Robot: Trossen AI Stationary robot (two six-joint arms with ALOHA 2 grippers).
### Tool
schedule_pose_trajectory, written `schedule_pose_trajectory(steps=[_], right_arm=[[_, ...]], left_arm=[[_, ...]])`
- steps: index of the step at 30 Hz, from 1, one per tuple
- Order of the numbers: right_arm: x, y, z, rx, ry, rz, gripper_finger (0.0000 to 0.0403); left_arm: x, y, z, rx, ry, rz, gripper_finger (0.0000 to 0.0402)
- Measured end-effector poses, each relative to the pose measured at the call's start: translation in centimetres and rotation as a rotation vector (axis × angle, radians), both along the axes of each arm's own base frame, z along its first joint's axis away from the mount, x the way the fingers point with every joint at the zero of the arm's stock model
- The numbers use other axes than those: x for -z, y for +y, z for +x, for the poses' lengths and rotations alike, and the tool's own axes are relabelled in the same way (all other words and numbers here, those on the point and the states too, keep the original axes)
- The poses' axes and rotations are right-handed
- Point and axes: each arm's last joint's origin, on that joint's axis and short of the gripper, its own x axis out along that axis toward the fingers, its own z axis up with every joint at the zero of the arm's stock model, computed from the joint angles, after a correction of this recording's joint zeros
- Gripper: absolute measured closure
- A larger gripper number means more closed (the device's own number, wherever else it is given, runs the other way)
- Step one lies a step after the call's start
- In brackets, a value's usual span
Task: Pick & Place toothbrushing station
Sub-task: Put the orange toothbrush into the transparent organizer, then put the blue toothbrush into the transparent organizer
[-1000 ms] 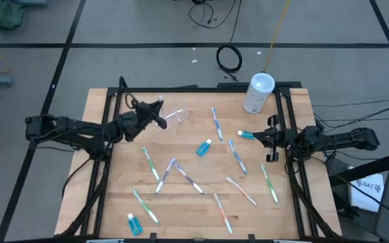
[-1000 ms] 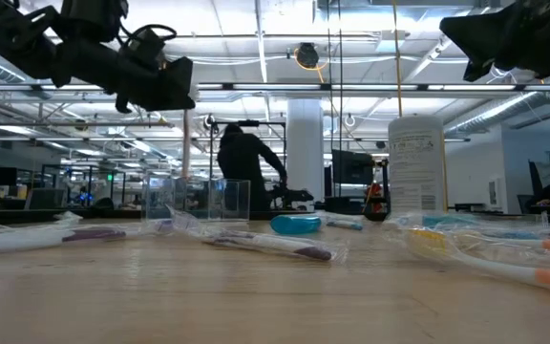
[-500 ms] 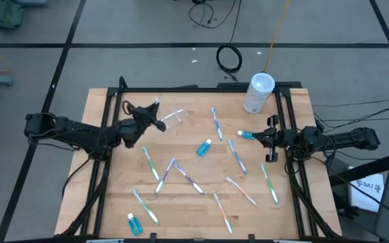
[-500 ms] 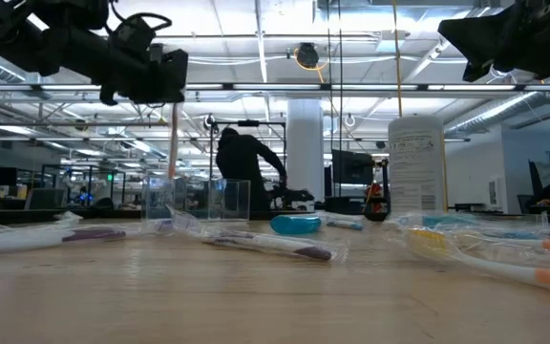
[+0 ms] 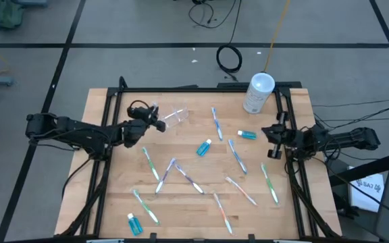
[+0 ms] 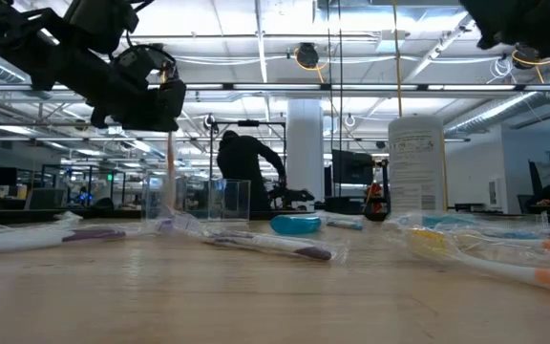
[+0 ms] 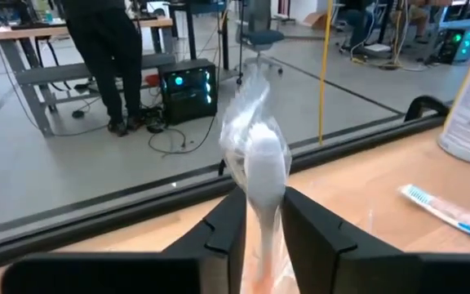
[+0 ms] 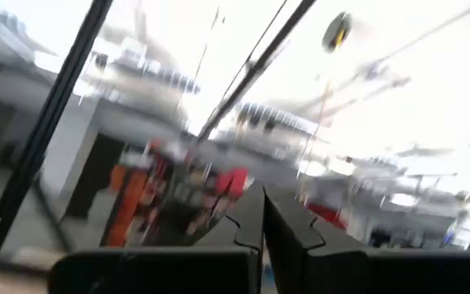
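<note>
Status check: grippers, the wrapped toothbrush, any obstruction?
Left gripper astride wrapped pastel toothbrush, at clear holder. Right gripper shut, empty. Nothing obstructing.

The table (image 5: 181, 202) is pale wood with a matt, finely grained top, edged by a black metal frame (image 5: 296, 189). The toothbrushes (image 5: 236, 155) have smooth plastic handles in glossy clear wrappers. At 12 o'clock, the holder (image 5: 174, 116) is clear, rigid plastic. The tubes (image 5: 204, 148) look like smooth plastic.
</note>
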Motion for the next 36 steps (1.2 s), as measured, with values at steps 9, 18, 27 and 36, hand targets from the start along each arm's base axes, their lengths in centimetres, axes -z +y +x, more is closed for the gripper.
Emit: schedule_pose_trajectory(steps=[9, 18, 27, 36], right_arm=[[-0.5, 0.0, 0.4, -0.017, -0.059, 0.025, 0.0399], [-2.1, 0.4, 5.5, -0.087, 0.159, 0.129, 0.0399], [-1.3, 1.0, 13.8, -0.093, 0.450, 0.302, 0.0399], [0.7, -0.4, 19.5, 0.439, 0.905, 0.528, 0.0399]], left_arm=[[-0.6, 0.0, -0.4, -0.061, -0.037, 0.000, 0.0287], [-6.7, -0.9, -1.3, -0.061, -0.081, 0.136, 0.0286], [-9.1, -4.1, -1.7, 0.187, -0.113, 0.173, 0.0286], [-7.0, -5.8, -1.9, 0.283, 0.007, 0.083, 0.0286]])
